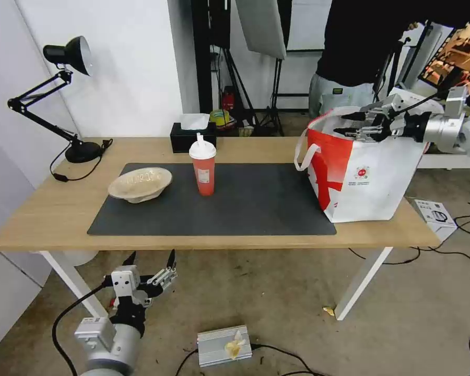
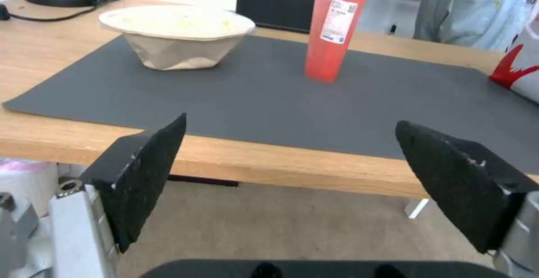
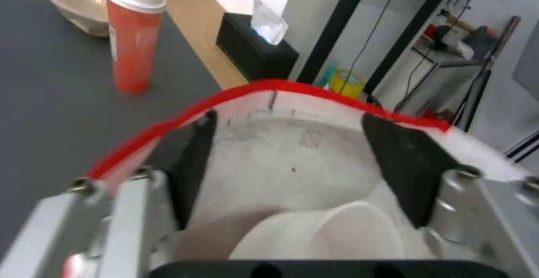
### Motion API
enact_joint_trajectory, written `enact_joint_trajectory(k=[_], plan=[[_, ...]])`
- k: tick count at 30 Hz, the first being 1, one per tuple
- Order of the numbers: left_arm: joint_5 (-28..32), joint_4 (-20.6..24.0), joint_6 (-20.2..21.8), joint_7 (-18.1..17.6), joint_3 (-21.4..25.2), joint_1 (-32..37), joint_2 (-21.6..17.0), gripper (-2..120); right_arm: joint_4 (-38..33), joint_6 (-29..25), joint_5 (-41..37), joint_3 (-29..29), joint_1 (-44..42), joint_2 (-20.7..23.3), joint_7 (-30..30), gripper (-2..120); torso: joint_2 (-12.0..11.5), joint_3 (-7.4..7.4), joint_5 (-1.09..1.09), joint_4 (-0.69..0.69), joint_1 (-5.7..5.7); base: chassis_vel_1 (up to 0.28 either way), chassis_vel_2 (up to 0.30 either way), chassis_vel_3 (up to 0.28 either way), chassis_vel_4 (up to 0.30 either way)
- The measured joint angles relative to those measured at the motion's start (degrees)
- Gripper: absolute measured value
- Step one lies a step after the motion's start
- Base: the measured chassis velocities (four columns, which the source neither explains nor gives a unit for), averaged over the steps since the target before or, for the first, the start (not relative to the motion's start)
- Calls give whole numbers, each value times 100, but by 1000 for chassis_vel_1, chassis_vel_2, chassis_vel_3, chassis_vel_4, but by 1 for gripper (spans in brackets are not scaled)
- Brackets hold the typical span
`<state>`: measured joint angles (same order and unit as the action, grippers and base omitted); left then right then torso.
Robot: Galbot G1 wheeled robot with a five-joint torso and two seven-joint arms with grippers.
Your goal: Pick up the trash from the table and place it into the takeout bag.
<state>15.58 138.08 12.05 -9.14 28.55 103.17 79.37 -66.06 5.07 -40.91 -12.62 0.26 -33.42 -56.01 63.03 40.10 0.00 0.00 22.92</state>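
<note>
Light-wood worktop point(image 1: 52, 219) on white legs, carrying a dark grey mat point(image 1: 256, 206). On the mat stand a beige pulp bowl point(image 1: 140, 184) and, just beside it, an upright red drink cup point(image 1: 203, 166) with white lid, straw and a small white label whose print cannot be read. Behind them: a black tissue box point(image 1: 192, 137) and a black desk lamp point(image 1: 62, 99) at the far left corner. A white-and-red takeout bag point(image 1: 363, 172) with a small round red logo stands at the right end; a white round bowl point(image 3: 331, 236) lies inside. Right pincer point(image 1: 356, 126) hangs over the bag's mouth, released, holding nothing. Left pincer point(image 1: 150, 261) waits below the worktop's near edge, spread wide, empty.
</note>
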Motion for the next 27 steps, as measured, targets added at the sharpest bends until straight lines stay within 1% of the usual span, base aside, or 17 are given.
enact_joint_trajectory(k=[1,2,3,5,6,8,21,22,23,24,25,26,27], plan=[[0,9,0,0,5,9,0,100,-4,0,0,0,0,11,5,78,0,0,0,0,0,0,0,0,0],[0,9,0,0,5,9,0,100,-4,0,0,0,0,11,5,78,0,0,0,0,0,0,0,0,0],[-1,25,0,0,8,24,-3,100,-7,0,-1,0,5,25,8,85,0,0,0,0,0,0,0,0,0],[-2,43,0,0,13,36,-14,100,-7,-1,1,-2,24,46,13,93,0,0,0,0,0,0,0,0,0],[-2,43,0,0,13,36,-14,100,-7,-1,1,-2,24,46,13,93,0,0,0,0,0,0,0,0,0],[-3,43,0,0,16,40,-23,100,-9,-2,5,-5,34,62,27,99,0,0,0,0,0,0,0,0,0],[-17,43,-3,-5,-3,48,-15,100,-141,-24,-87,23,-10,165,153,100,0,0,1,0,0,0,0,0,0],[-17,45,-5,-5,0,49,-15,100,-210,-41,-196,71,-36,186,252,100,0,0,0,1,0,0,0,0,0],[-18,48,-7,-6,2,50,-15,100,-345,-77,-368,151,-107,217,484,100,0,0,-1,0,0,0,0,0,0],[-18,48,-7,-6,2,50,-15,100,-345,-77,-368,151,-107,217,484,100,0,0,-1,0,0,0,0,0,0],[-18,50,-8,-6,5,51,-15,100,-441,-125,-478,213,-167,227,699,100,0,0,0,-1,0,0,0,0,0],[-18,52,-9,-7,6,51,-15,100,-612,-209,-663,330,-281,227,1091,100,0,0,0,-1,0,0,0,0,0],[-19,55,-10,-10,7,51,-13,100,-935,-307,-918,526,-479,227,1712,100,0,0,0,-1,0,0,0,0,0]])
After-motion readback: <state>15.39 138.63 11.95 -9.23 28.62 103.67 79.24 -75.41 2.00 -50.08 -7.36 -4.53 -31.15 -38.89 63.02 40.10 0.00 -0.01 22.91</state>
